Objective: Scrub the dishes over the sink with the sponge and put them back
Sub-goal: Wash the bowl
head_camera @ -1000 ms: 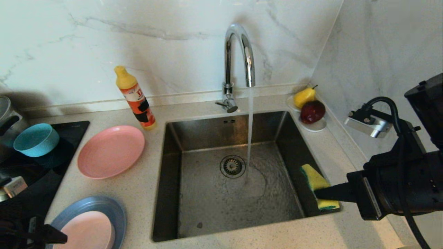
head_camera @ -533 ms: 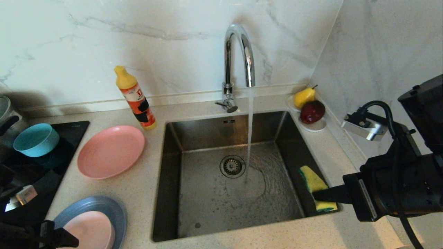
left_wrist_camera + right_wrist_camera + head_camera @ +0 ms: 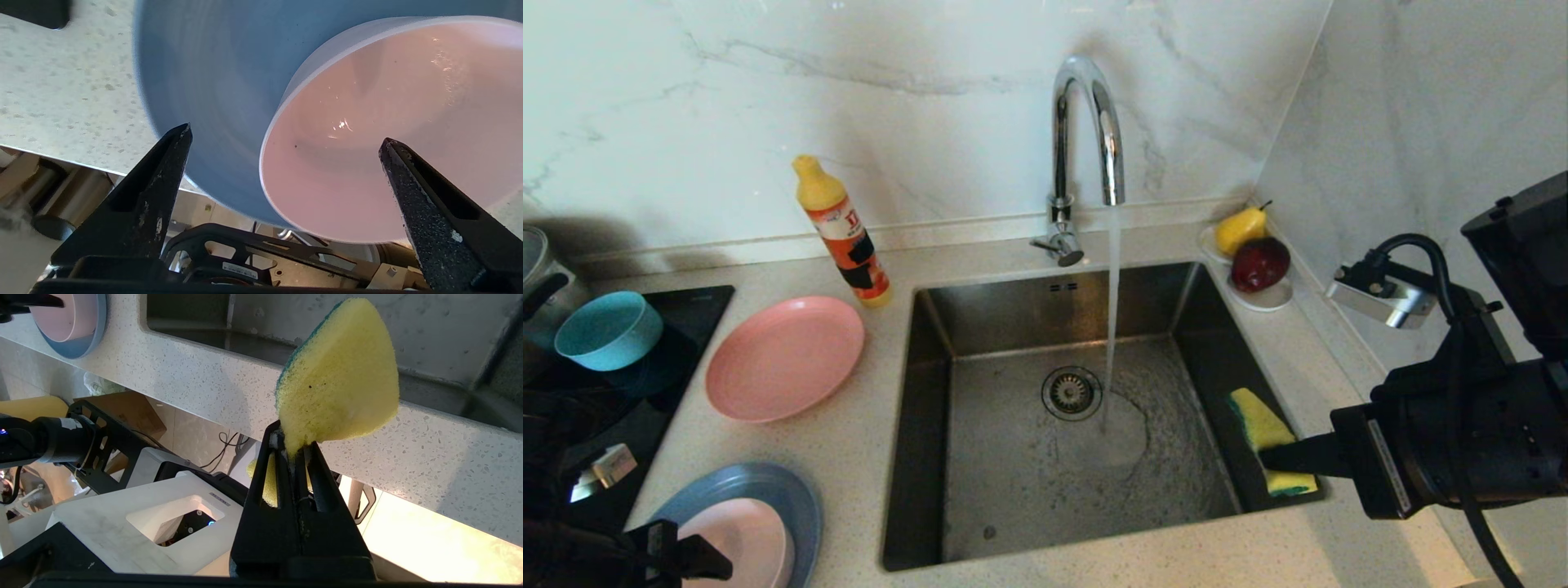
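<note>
straddle the pale pink bowl (image 3: 392, 134) rim, lower left of frame, with the wide-open, empty left gripper (image 3: 284, 141); right gripper (image 3: 295, 446) stays clamped on the sponge (image 3: 339, 375).

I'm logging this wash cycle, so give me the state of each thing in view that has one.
tap: running
sink: wet, unplugged
sponge: clamped, over sink
pale pink bowl: empty, on grey-blue plate
salmon-pink plate: empty, on counter
teal bowl: upright
left tool: open at bowl
right tool: shut
</note>
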You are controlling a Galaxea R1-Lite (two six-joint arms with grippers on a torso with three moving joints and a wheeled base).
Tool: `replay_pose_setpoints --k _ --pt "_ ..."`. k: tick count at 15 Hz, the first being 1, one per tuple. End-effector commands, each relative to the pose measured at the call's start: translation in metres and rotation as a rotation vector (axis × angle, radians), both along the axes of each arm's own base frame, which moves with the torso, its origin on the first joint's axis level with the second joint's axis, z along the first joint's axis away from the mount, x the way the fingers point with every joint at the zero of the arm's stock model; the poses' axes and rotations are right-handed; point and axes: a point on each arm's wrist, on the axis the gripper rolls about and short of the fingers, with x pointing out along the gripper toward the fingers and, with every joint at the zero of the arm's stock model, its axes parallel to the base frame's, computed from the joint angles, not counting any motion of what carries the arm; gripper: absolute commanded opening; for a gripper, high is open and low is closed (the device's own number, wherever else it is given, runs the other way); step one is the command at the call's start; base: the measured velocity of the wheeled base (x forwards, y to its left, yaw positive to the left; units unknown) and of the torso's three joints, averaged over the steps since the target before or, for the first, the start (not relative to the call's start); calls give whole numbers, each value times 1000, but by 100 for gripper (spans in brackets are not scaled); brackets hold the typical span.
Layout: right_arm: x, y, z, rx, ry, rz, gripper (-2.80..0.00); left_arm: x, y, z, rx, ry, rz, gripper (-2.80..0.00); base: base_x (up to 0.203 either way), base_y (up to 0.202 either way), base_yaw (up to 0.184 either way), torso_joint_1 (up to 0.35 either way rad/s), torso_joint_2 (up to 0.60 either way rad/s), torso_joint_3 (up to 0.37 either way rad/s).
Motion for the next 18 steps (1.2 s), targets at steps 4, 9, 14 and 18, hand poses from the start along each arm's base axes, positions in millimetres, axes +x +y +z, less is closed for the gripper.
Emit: replay_pose_setpoints --k 4,9,14,18 --pt "-1 -1 1 6 -1 -2 -280 10 1 -14 -14 29 5 0 0 0 0 0 0 0" --pt "-1 0 -2 -6 6 0 -280 23 5 -29 4 8 25 0 0 0 0 0 0 0" --pt "-2 -2 -3 -8 12 -2 -280 27 7 -27 33 -3 44 0 0 0 0 0 0 0" --pt "-2 -2 -2 -3 6 -1 -280 28 8 -24 51 -11 53 -280 0 0 0 0 0 0"
